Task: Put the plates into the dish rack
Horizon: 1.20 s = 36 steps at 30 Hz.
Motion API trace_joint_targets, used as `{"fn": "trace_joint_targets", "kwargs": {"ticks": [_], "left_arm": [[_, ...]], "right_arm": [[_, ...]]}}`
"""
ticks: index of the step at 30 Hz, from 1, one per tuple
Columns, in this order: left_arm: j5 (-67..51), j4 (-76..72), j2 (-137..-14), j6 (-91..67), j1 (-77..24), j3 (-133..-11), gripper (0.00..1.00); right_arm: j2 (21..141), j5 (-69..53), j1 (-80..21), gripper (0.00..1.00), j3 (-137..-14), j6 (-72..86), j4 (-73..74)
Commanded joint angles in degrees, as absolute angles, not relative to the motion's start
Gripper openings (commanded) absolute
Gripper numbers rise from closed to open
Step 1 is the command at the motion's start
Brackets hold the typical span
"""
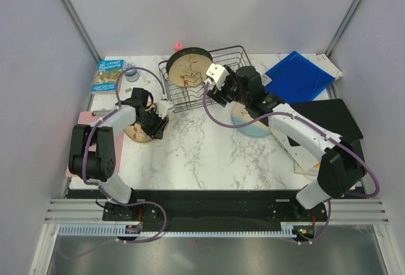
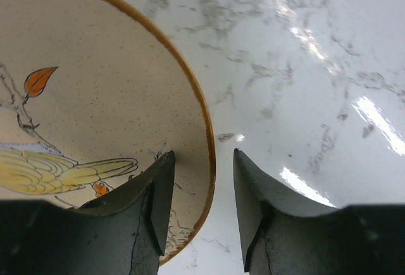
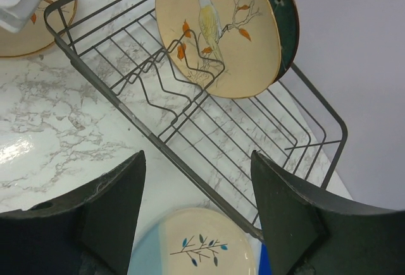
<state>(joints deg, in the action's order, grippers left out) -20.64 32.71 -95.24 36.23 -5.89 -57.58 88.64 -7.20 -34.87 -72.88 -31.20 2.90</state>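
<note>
The black wire dish rack [image 1: 218, 66] stands at the back middle. A tan bird-and-leaf plate [image 1: 188, 67] stands upright in it, with the dark teal plate [image 3: 288, 16] right behind it. The second tan plate [image 1: 138, 131] lies flat on the table at the left. My left gripper [image 1: 158, 117] is open and straddles that plate's rim [image 2: 205, 129], one finger over the plate and one over the table. The cream-and-light-blue plate [image 1: 248, 125] lies flat under my right arm. My right gripper [image 1: 218, 85] is open and empty, above the rack's near rail [image 3: 190, 155].
A blue folder [image 1: 299, 76] lies right of the rack, with a black mat [image 1: 329, 117] in front of it. A book [image 1: 109, 74] and a small round object [image 1: 131, 73] sit at the back left. Walls close in the table on three sides.
</note>
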Motion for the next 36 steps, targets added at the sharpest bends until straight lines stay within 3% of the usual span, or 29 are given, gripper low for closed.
{"fn": "trace_joint_targets", "kwargs": {"ticks": [1,16,25,30,36], "left_arm": [[-25.1,46.8,-95.4,41.7,-9.6,-57.0,0.48],[-28.6,53.3,-105.5,39.1,-25.4,-68.7,0.5],[-34.8,52.9,-112.5,34.4,-34.9,-78.7,0.51],[-37.7,52.8,-103.3,32.3,-33.1,-79.4,0.52],[-42.7,53.3,-86.9,26.5,-20.5,-74.5,0.56]], "right_arm": [[86.6,-7.7,-35.1,0.74,-70.9,-28.5,3.6],[81.1,-4.2,-34.8,0.74,-62.6,-24.5,5.4],[79.4,-4.0,-27.7,0.74,-63.3,-16.3,11.3],[80.8,-8.1,-24.7,0.74,-64.4,-9.5,13.7],[87.0,-29.5,-23.4,0.72,-64.8,-5.9,19.3]]}}
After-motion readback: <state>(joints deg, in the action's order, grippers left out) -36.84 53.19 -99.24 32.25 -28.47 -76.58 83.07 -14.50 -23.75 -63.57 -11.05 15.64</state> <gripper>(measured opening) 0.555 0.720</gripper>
